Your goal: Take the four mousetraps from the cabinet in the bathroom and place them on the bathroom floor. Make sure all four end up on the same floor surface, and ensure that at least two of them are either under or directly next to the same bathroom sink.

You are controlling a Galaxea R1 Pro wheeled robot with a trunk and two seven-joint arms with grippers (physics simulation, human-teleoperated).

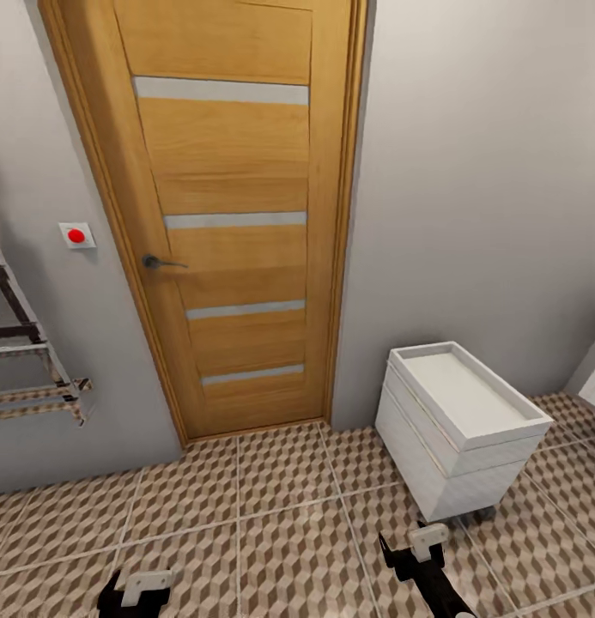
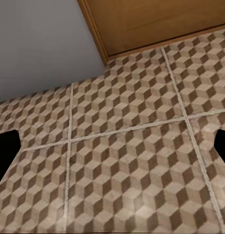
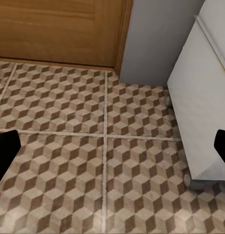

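The bathroom floor (image 1: 288,515) of brown, beige and white cube-pattern tiles spreads out below me. My left gripper (image 1: 142,588) hangs low at the bottom left of the head view. In the left wrist view its black fingertips (image 2: 4,151) stand wide apart over bare tiles (image 2: 117,161), so it is open and holds nothing. My right gripper (image 1: 421,545) hangs just in front of a white wheeled drawer unit (image 1: 456,429). Its fingertips (image 3: 4,151) are likewise spread and empty. The mousetraps, the cabinet and the sink are out of view.
A closed orange-brown door (image 1: 237,215) with a dark lever handle (image 1: 160,262) faces me in a grey wall. A red button (image 1: 76,235) is left of it, and a towel rack (image 1: 31,378) juts out at far left. The drawer unit (image 3: 200,97) stands on casters at the right.
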